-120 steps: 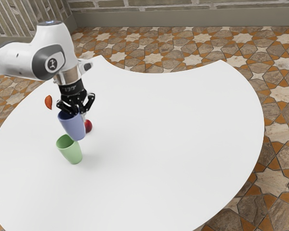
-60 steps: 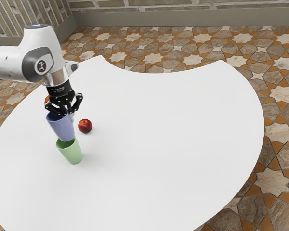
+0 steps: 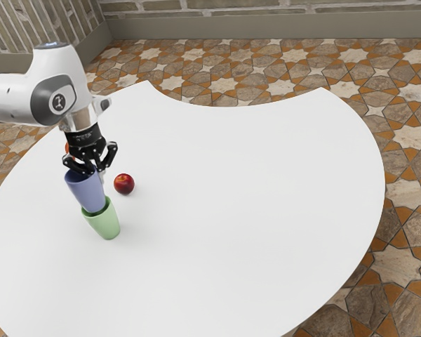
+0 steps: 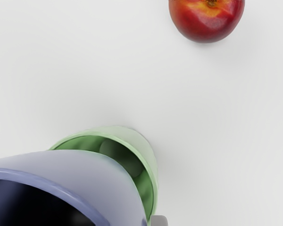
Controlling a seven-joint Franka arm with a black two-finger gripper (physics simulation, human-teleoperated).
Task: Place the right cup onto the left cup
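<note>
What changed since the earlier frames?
Blue cup moved toward the exterior view's left and down, its base now inside the mouth of the green cup. Hand moved with it, grip kept. Green cup and apple stayed put.

We hold the blue cup (image 3: 85, 191) by its rim, a smooth, plain periwinkle piece with a wide round mouth, a dark-looking inside and sides that narrow toward the base, its mouth up and its lower end at the mouth of the green cup, though we cannot tell how deep it sits. Below it we see the green cup (image 3: 106, 223), pale and plain outside, deeper green and shaded within, also tapering downward, standing mouth up on the white table (image 3: 231, 210), with part of its opening visible beside the blue cup's wall.
</note>
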